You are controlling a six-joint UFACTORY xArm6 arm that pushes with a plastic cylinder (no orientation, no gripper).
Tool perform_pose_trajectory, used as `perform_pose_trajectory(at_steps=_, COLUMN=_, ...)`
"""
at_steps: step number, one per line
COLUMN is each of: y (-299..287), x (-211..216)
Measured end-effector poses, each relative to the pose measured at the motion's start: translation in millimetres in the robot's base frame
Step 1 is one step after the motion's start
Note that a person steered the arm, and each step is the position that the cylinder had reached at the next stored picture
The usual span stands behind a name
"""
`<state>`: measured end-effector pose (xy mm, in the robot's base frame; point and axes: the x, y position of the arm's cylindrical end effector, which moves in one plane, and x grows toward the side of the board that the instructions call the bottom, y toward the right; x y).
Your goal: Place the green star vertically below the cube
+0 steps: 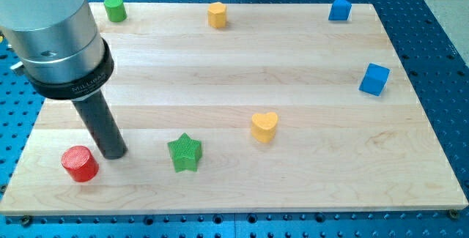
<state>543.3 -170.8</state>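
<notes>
The green star (185, 153) lies on the wooden board at the view's lower left of centre. A blue cube (375, 79) sits near the board's right edge. My tip (113, 154) touches the board to the left of the green star, about a block's width or more away from it, and just right of a red cylinder (79, 164). The rod is dark and upright, with the silver arm body above it.
A yellow heart (264, 127) lies right of the star. A green cylinder (113, 9), a yellow hexagonal block (217, 15) and a second blue block (339, 9) stand along the top edge. The board (308, 179) rests on a blue perforated table.
</notes>
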Motion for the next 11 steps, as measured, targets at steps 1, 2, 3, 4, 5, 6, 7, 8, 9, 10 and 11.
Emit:
perform_pose_trajectory(at_steps=1, y=-0.8, x=12.2)
perform_pose_trajectory(at_steps=2, y=67.3, x=29.8)
perform_pose_trajectory(at_steps=3, y=78.7, x=7.2)
perform_pose_trajectory(at_steps=4, y=90.2, x=2.3)
perform_pose_trajectory(at_steps=5, y=223.5, x=35.7)
perform_pose_trajectory(at_steps=6, y=278.9, x=56.9)
perform_pose_trajectory(at_steps=7, y=190.2, x=35.7)
perform_pose_trajectory(at_steps=8, y=247.4, x=20.2)
perform_pose_trajectory(at_steps=9, y=335.6, x=26.1)
perform_pose_trajectory(at_steps=10, y=281.6, x=2.6)
perform_pose_trajectory(at_steps=11, y=346.5, x=-15.6)
